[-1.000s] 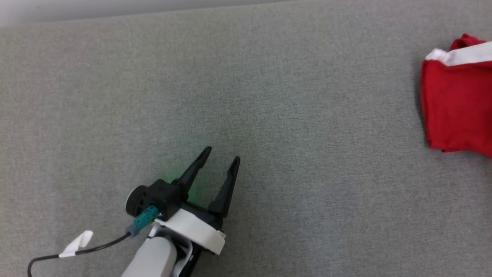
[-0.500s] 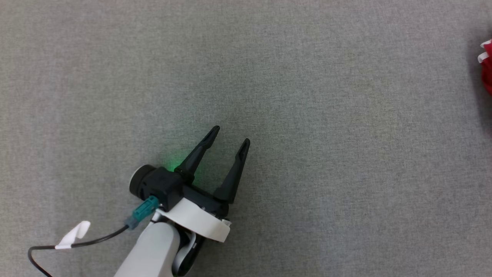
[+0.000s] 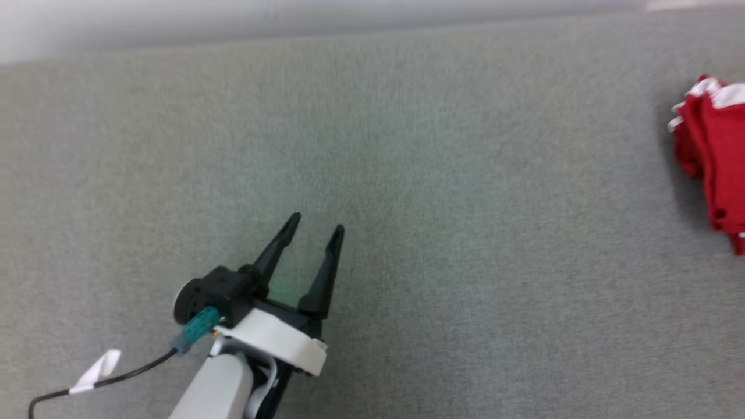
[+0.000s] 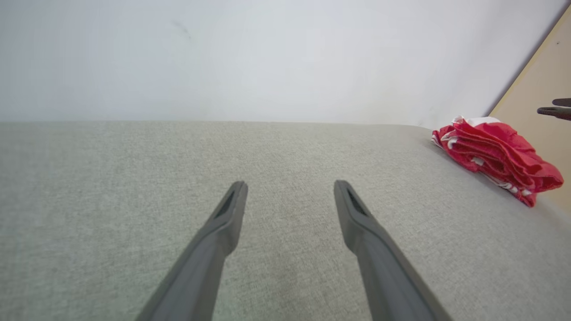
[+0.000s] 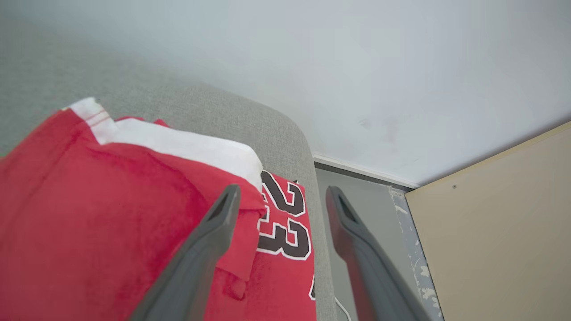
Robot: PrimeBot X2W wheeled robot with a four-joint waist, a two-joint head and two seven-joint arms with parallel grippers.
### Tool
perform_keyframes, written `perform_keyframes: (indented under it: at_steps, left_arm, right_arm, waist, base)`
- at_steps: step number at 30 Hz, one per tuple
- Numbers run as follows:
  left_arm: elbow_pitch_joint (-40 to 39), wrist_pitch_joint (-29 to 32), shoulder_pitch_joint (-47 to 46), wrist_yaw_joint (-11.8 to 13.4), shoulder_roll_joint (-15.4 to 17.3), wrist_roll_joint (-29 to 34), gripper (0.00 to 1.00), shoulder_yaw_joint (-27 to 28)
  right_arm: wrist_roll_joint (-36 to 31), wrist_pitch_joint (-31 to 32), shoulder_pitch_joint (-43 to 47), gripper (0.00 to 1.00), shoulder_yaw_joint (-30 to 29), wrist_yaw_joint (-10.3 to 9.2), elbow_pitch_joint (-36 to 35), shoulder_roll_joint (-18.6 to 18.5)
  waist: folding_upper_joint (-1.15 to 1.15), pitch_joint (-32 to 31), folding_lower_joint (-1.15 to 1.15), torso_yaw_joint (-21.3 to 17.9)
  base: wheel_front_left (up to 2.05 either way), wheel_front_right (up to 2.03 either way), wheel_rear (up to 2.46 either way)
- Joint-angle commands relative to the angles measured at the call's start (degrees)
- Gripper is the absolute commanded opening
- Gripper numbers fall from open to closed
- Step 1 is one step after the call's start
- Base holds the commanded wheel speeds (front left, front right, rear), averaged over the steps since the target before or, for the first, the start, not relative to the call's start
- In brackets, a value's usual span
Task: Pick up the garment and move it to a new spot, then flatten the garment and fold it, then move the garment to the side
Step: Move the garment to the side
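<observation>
While folded red jersey [image 3: 722, 163] sits at grey surface [image 3: 407, 174] edge, left claw [image 3: 317, 223], right claw [image 5: 282, 191] spread empty; nudge may tip it off

Your right gripper [image 5: 283, 191]: fingers [image 5: 209, 240] spread wide, nothing between them. The finger at the view's left overlaps the red garment [image 5: 89, 214]; can't tell if it's touching. White band along its top, black "23" showing. It lies by the grey surface [image 5: 223, 107] corner. White wall [image 5: 357, 67] behind, beige panel [image 5: 499, 232] at right.
</observation>
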Motion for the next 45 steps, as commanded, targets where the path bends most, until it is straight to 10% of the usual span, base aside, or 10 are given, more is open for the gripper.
perform_keyframes:
  at_steps: [1, 26, 38, 45]
  left_arm:
    - [-0.07, 0.06, 1.71, 0.14, 0.35, -0.47, 1.0, 1.35]
    - [2.46, 0.06, 15.19, 3.82, 1.02, -6.02, 1.0, 15.34]
    - [-2.19, 0.06, 20.54, 2.36, -1.39, -4.13, 1.0, 19.98]
    - [-2.25, 0.06, 22.39, 2.04, -2.65, 0.45, 1.0, 20.21]
  right_arm:
    - [-0.54, -1.11, -0.96, 1.0, 0.3, -0.16, -0.68, 0.47]
    - [6.26, -10.27, 22.0, 1.0, -11.18, -0.16, -20.23, 7.75]
    - [-13.79, -10.77, 50.21, 1.0, -47.18, -0.15, -38.3, 20.73]
    - [-25.82, -10.78, 62.43, 1.0, -56.19, -0.15, -49.56, 30.56]
  waist:
    - [0.0, -5.08, 0.0, -0.69]
    - [0.0, -23.8, 0.0, -2.29]
    - [0.0, -23.85, 0.0, -1.44]
    - [0.0, -23.8, 0.0, -0.74]
  base:
    - [0.0, 0.0, 0.0]
    - [0.0, 0.0, 0.0]
    - [0.0, 0.0, 0.0]
    - [0.0, 0.0, 0.0]
